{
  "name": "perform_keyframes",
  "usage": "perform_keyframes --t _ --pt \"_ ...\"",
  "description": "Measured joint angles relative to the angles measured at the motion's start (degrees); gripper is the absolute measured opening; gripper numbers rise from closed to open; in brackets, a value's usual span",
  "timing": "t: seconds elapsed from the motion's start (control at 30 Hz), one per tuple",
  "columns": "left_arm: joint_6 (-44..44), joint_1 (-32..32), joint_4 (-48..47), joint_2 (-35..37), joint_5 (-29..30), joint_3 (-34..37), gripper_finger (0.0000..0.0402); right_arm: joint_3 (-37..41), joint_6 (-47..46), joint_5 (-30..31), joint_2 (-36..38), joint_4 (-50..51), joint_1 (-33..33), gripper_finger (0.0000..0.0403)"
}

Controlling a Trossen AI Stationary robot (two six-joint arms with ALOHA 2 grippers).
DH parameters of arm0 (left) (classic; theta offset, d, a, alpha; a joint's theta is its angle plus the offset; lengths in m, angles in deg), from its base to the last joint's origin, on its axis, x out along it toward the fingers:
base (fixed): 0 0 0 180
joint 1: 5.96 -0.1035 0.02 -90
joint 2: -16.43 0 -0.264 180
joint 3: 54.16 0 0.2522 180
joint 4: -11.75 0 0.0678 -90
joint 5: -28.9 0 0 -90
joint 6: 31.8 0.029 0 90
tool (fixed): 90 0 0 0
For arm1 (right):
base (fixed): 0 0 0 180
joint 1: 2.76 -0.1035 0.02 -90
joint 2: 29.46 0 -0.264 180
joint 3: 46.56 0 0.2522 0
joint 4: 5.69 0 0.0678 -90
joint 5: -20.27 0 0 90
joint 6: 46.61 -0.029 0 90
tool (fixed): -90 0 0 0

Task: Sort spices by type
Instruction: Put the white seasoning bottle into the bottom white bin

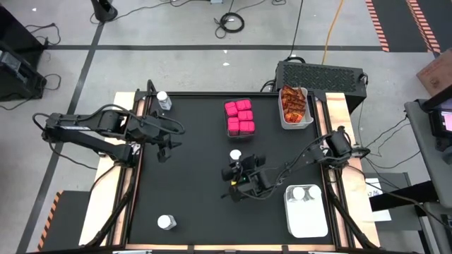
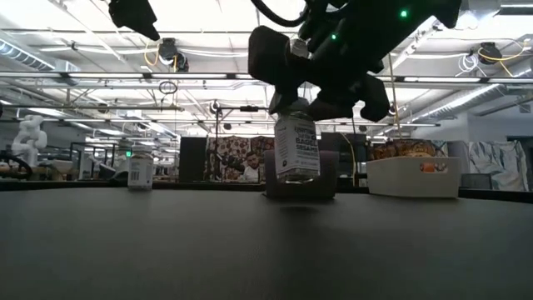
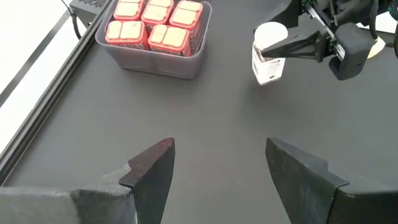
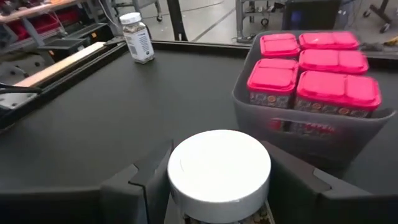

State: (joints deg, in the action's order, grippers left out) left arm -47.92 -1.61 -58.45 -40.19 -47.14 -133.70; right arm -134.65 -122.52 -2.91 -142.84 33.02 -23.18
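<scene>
A clear jar [image 1: 235,154] with a white round lid hangs near the table's middle, with my right gripper [image 1: 239,166] shut on it. Just beyond it stands a dark grey tray [image 1: 253,106] holding several pink packs [image 1: 240,117]. Orange-red sachets [image 1: 293,104] lie in a white bin [image 1: 306,123] at the far right. One jar [image 1: 164,101] stands on its base at the far left corner, another [image 1: 166,222] near the front left. Two jars [image 1: 304,192] sit in a white bin [image 1: 308,224] at the near right. My left gripper [image 3: 217,168] hovers open over the table's left. My right gripper pinches the jar at its top, at the lid and neck [image 3: 268,55], between its two fingers [image 4: 144,183]. The fingers come nearly level from the table's near side, one on each side of the lid [image 4: 219,165]. The jar [image 2: 296,148] hangs upright, clear of the table.
The pink packs' tray [image 2: 326,175] stands right behind the held jar. Bare black tabletop [image 1: 198,190] lies between the two arms and toward the near edge. A raised rim [image 1: 134,176] runs along the table's left and right sides.
</scene>
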Motion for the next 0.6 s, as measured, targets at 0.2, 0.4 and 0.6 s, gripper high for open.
perform_keyframes --t 0.2,0.4,0.6 --pt "0.02 0.01 0.43 0.00 -0.18 0.00 0.0253 0.00 1.36 -0.95 0.00 -0.18 0.21 0.0205" --pt "0.02 0.01 0.46 0.00 -0.18 0.00 0.0253 -0.02 2.04 -5.37 -0.23 0.07 1.06 0.0206" --pt "-0.02 0.00 0.77 0.00 -0.17 0.00 0.0253 -0.02 4.88 -8.56 -0.72 0.47 1.72 0.0218"
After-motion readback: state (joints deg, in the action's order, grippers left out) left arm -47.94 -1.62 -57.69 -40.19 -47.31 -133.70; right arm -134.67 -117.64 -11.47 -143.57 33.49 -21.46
